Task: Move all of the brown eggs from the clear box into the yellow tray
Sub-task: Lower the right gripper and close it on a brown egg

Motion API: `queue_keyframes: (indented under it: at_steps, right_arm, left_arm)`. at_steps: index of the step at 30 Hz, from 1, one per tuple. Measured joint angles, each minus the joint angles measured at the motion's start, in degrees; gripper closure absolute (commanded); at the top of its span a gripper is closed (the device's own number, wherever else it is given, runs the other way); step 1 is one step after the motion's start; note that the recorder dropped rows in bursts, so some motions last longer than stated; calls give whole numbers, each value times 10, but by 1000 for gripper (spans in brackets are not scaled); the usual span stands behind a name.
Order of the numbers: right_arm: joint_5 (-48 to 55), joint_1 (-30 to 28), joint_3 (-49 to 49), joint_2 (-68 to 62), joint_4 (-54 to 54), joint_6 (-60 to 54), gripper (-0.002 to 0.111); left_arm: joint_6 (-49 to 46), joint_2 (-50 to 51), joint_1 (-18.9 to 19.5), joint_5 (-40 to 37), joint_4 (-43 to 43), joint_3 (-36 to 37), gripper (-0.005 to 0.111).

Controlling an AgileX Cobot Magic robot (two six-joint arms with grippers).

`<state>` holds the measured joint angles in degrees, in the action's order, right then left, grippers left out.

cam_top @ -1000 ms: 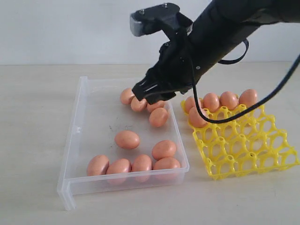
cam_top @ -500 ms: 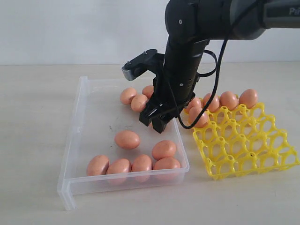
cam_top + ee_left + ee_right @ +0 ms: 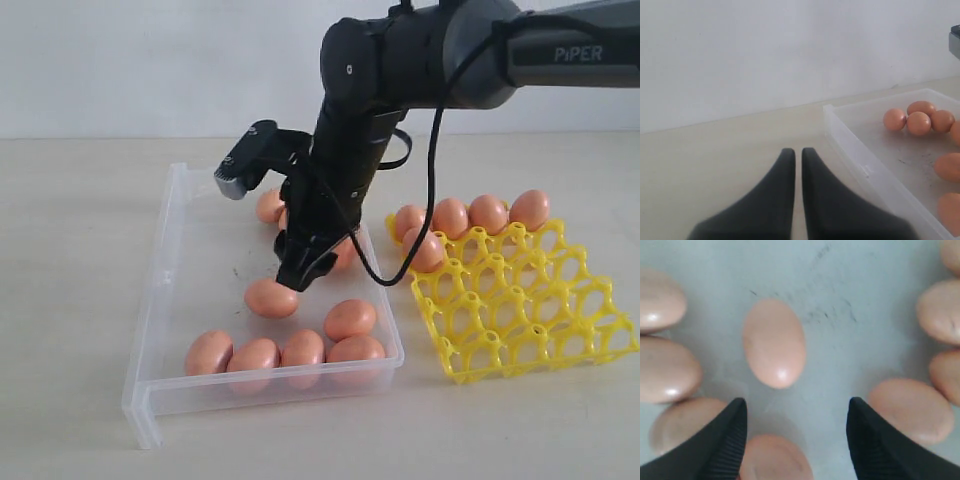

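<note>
Since the earlier frame the right gripper [image 3: 298, 272] has travelled from the far group of eggs toward the near left of the clear box [image 3: 160, 290]. It has also come lower, and it now hangs just above the lone egg [image 3: 271, 298] in the middle of the box. The arm has turned as well, so its wrist now points more steeply down. Nothing else seems to have shifted, and the same five eggs sit in the yellow tray [image 3: 530, 310] as before.

The step in hand, as I judge it, is the approach to the next pick. The right gripper is open quite wide and holds nothing. In its wrist view the lone egg lies a little ahead of the two fingers, not yet between them. The next move probably calls for a small advance to bring the egg between the fingers, then a short descent and a gentle closing, because the egg is smooth and can roll away.

The left gripper [image 3: 796, 165] is closed, with its fingers together and nothing held, and it waits over the desk [image 3: 80, 200] on the left of the box.

Most of the brown eggs [image 3: 303, 348] are still in the box: a row along the near wall, one just behind that row, the lone one, and a group at the far side partly hidden by the arm. The tray stands on the right, beside the box.
</note>
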<state>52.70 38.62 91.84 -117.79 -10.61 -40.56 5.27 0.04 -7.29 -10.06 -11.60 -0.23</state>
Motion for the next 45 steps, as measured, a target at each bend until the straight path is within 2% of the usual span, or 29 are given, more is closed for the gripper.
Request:
queue_keyframes:
  at_steps: [5, 13, 16, 18, 26, 45]
  right_arm:
    - [-31, 21, 0, -19, -21, -49, 55]
    - [-147, 27, 0, -30, -59, -59, 54]
    - [-134, 27, 0, -30, -79, -59, 37]
    - [-119, 27, 0, -30, -79, -56, 33]
    - [-101, 27, 0, -30, -33, -25, 36]
    - [-102, 27, 0, -77, -27, -22, 36]
  left_arm:
    - [0, 0, 0, 0, 0, 0, 103]
    - [0, 0, 0, 0, 0, 0, 103]
    - [0, 0, 0, 0, 0, 0, 103]
    - [0, 0, 0, 0, 0, 0, 103]
    - [0, 0, 0, 0, 0, 0, 103]
    - [0, 0, 0, 0, 0, 0, 103]
